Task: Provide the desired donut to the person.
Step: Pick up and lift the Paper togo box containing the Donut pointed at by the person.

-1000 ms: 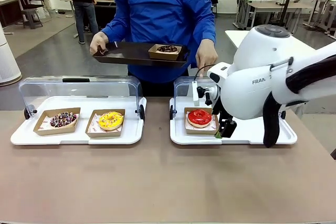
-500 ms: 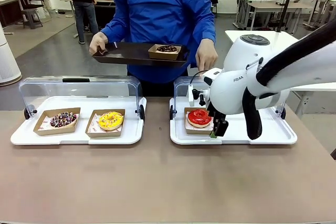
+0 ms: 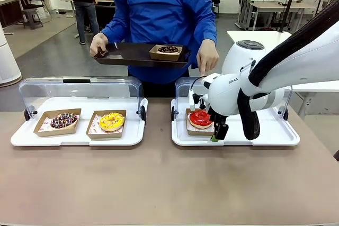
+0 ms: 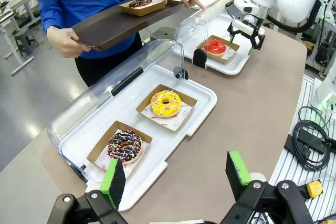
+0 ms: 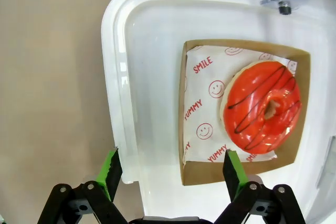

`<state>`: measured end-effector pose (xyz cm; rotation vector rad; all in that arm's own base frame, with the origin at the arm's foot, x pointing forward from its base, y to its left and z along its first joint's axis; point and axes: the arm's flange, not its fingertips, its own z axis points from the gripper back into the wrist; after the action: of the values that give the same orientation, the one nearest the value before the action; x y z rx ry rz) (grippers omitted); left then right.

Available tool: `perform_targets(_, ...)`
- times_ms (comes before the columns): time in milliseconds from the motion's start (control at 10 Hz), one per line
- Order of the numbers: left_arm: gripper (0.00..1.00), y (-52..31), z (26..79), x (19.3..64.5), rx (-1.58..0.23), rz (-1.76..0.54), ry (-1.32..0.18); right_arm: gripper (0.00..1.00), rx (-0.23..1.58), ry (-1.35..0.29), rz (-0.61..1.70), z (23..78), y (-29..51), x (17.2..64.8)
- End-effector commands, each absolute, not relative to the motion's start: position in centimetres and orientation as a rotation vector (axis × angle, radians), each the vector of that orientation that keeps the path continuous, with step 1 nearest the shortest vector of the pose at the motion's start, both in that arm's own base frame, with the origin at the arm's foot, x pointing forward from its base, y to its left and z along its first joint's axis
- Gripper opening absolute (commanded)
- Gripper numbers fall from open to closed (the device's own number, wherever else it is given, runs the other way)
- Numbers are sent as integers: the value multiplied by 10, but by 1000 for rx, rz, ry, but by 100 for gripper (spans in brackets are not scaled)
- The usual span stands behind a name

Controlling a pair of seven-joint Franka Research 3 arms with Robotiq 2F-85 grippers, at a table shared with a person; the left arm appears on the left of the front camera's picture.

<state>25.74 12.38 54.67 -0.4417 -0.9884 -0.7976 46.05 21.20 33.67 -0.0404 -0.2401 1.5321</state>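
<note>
As my right arm has swung in this past second, the right gripper (image 5: 171, 167) hangs wide open and empty above the brown cardboard boat (image 5: 236, 45). The red-glazed ring donut (image 5: 262, 106) lies inside at two o'clock, ungrasped, so pickup looks next.

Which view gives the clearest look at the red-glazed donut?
Right wrist view: the red-glazed donut lies close, whole, dark drizzle and printed paper plain. The front view shows the donut low and flat, one edge behind the right arm. The left wrist view shows the donut small and far.
</note>
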Motion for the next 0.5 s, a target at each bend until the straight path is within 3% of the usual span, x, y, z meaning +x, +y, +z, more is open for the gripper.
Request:
perform_targets(0,100,125,547,256,-452,-791,-977,100,-35,-216,1568,333,211,469)
perform_targets(100,100,125,547,256,-452,-791,-977,44,-42,-209,1560,332,210,471)
perform_targets(200,100,125,547,256,-452,-791,-977,44,-36,-207,1560,332,209,472)
perform_targets(300,100,125,547,256,-452,-791,-977,0,-31,-202,1563,332,208,473)
perform_targets(400,100,125,547,256,-452,-791,-977,0,-31,-198,1565,332,208,474)
